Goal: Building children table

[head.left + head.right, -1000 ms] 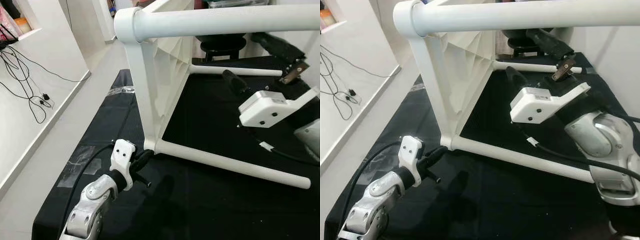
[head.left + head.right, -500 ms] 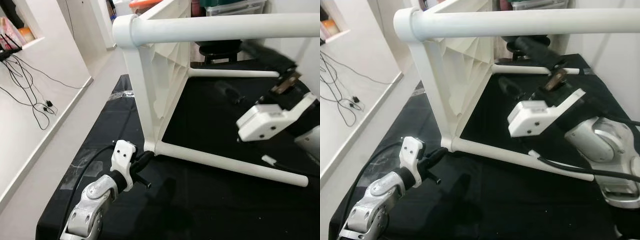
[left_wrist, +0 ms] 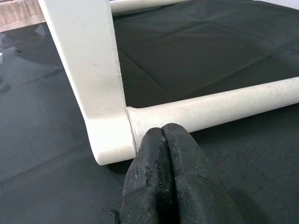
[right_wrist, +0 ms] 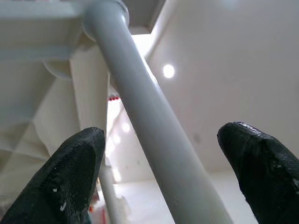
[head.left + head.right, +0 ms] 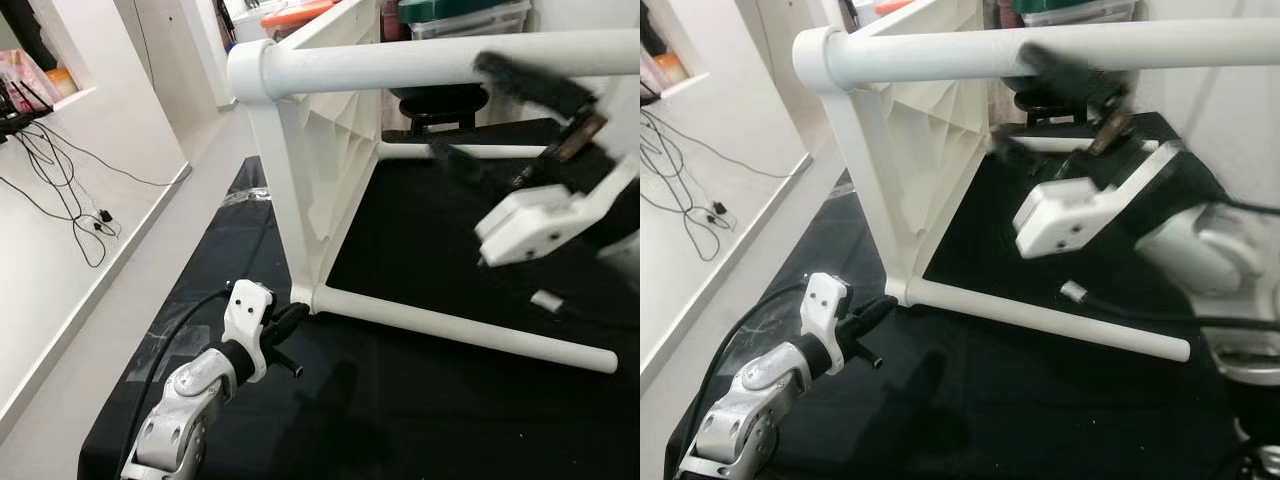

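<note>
while spread, right claw [image 4: 163, 182] around table leg [image 4: 140, 121]

Pale tiled floor [image 5: 190, 180], white walls [image 5: 70, 250] — black cables [image 5: 60, 190] trailing; black mat [image 5: 400, 400] underfoot.

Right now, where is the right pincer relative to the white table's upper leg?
In the eye views the right pincer is raised on the robot's right, open, its black fingers either side of the uppermost white round table leg, not yet closed on it.

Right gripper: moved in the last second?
Yes. The right gripper rose slightly by the upper leg, fingers open around it.
</note>
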Controlling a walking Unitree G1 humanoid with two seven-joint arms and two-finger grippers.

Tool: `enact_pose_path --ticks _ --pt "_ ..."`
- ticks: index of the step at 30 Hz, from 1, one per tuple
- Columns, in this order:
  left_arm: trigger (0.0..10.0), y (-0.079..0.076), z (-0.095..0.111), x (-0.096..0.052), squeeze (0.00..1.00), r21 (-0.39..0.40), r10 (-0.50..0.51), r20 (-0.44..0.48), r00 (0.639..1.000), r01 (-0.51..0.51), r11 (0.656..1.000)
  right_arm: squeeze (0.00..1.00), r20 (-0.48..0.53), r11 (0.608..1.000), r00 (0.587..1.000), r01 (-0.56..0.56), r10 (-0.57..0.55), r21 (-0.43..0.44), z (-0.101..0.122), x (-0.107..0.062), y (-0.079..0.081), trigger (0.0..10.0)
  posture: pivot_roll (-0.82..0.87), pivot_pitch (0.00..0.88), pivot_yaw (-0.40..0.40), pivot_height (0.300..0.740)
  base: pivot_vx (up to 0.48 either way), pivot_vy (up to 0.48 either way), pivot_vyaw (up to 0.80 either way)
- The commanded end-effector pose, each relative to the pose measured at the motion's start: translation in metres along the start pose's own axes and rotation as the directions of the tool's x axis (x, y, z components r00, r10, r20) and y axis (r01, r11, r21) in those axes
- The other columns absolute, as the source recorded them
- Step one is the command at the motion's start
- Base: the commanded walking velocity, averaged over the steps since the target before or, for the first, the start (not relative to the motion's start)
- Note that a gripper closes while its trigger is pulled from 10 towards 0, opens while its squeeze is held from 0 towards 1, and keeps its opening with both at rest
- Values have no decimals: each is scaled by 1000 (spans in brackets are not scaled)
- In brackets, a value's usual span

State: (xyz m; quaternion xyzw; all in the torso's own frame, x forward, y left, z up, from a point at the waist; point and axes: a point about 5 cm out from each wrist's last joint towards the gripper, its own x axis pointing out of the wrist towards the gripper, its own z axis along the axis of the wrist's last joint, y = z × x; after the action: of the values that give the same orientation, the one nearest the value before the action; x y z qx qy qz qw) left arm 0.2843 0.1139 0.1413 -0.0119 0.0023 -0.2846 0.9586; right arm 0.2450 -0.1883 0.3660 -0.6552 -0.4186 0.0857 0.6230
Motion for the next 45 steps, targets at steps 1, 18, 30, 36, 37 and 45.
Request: enact_pose_path --ticks 1,18,30,36,37,45 --pt "10000 8 -3 -3 0 2 20 -31 999 -20 1000 0 -19 1000 1000 2 -3 -23 -3 0 -4 10000 -114 67 170 740 0 0 0" --pt "10000 7 -1 -2 0 -33 38 -10 999 -38 999 0 -327 986 945 -40 -16 -163 -46 -20 -26 10000 -147 91 143 740 0 0 0" --pt "10000 18 3 10 0 -47 115 1 993 -115 992 0 -319 993 948 -33 -5 -112 -42 -3 -17 0 -158 96 108 740 0 0 0" --pt "10000 20 4 15 0 -47 128 -2 992 -128 991 0 -318 993 948 -30 -8 -115 -43 -1 -19 0 -162 99 103 740 0 0 0" --pt "10000 22 5 18 0 -51 140 -6 990 -140 989 0 -315 993 949 -31 -7 -116 -43 0 -20 0 -165 102 100 740 0 0 0" --pt "10000 41 6 40 0 -43 249 -42 968 -250 967 0 -315 993 949 -38 1 -111 -43 0 -23 0 -177 111 94 740 0 0 0"
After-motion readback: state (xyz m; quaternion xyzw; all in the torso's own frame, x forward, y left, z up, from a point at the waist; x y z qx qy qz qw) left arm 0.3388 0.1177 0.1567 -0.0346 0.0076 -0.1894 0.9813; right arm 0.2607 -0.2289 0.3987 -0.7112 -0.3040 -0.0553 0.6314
